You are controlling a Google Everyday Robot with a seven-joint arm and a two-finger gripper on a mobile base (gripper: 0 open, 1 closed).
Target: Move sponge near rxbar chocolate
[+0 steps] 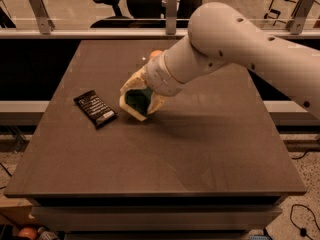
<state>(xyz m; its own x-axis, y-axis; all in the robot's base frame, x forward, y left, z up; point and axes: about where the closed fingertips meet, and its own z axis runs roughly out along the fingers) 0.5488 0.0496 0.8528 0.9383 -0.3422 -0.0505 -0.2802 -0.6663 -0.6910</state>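
The rxbar chocolate (96, 108), a flat black wrapper with white lettering, lies on the dark table (165, 154) at the left. My gripper (136, 101) comes in from the upper right and is shut on the sponge (138, 99), whose dark green top faces the camera between the pale fingers, with its yellow base at the lower edge. The sponge is held low at the table surface, a short gap right of the bar. Whether it touches the table I cannot tell.
A round orange fruit (155, 54) sits behind my arm near the table's far middle, mostly hidden. A railing with posts (171, 9) and office chairs stand behind the table. My white arm (240, 44) crosses the upper right.
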